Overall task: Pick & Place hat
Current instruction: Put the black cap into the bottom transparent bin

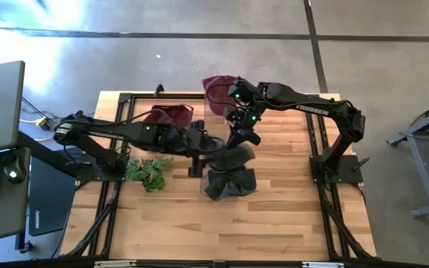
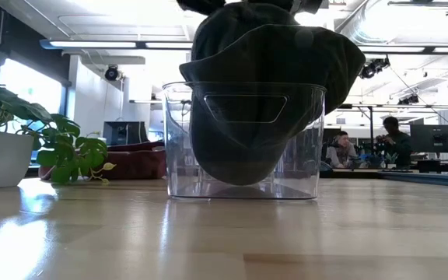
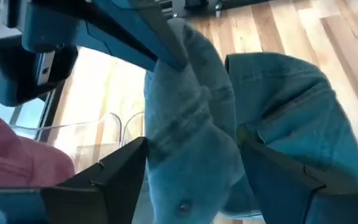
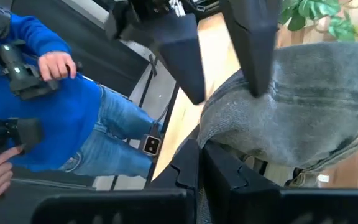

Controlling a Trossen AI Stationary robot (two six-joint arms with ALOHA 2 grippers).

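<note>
A dark grey hat hangs partly inside a clear plastic bin at mid-table. Its lower end is down near the bin's floor and its upper part bulges above the rim. My right gripper is above the bin, shut on the hat. My left gripper comes in from the table's left. It is open, with one finger on each side of the hat's bunched crown. My right gripper pinches the hat's upper edge between its two shut fingers, slanting down from the far right. The hat hangs below it into the bin, slack and crumpled. My left gripper: whether its fingers touch the crown between them, I cannot tell.
Two maroon hats lie toward the table's far edge. A potted plant stands left of the bin. A person in blue holding controllers shows beyond the table. The near half of the table is bare wood.
</note>
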